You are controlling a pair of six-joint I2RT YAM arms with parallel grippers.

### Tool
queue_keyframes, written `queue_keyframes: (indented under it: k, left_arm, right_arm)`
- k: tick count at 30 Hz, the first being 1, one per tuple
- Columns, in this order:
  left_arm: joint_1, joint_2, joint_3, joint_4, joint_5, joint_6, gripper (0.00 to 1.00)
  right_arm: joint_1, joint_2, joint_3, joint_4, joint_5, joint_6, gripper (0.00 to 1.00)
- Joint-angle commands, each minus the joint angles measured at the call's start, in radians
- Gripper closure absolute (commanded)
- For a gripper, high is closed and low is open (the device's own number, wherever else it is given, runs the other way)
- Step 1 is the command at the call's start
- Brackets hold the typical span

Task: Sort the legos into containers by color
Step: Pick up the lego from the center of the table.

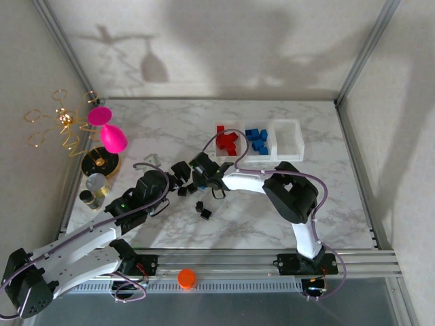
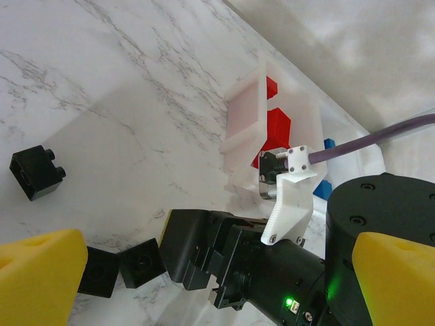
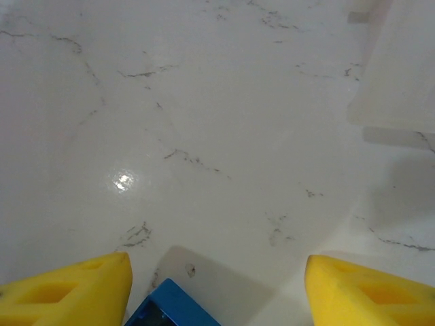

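When closing the right gripper (image 3: 217,261) on the blue brick (image 3: 173,307), re-centre first: part open now, pinching nothing, brick off toward one finger, near the worktop's (image 1: 326,204) middle. Then carry to the middle container (image 1: 258,125) by the far edge. Left gripper (image 2: 217,238) spread wide, near black bricks (image 2: 139,261). Brick mostly cut off below; contact unclear.
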Motion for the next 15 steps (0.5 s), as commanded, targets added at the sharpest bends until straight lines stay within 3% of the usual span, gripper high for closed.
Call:
queue_keyframes:
  k: [1, 9, 15]
  left_arm:
    - [0.012, -0.002, -0.021, -0.012, -0.023, -0.008, 0.00]
    - [0.012, 0.018, -0.018, 0.006, -0.010, -0.011, 0.00]
    - [0.012, 0.025, -0.010, 0.001, -0.008, -0.008, 0.00]
  right_arm:
    - [0.011, -0.035, -0.052, -0.043, 0.030, -0.018, 0.35]
    - [0.014, -0.113, -0.128, -0.072, 0.034, -0.021, 0.44]
    - [0.041, -0.142, -0.143, -0.072, -0.018, -0.033, 0.40]
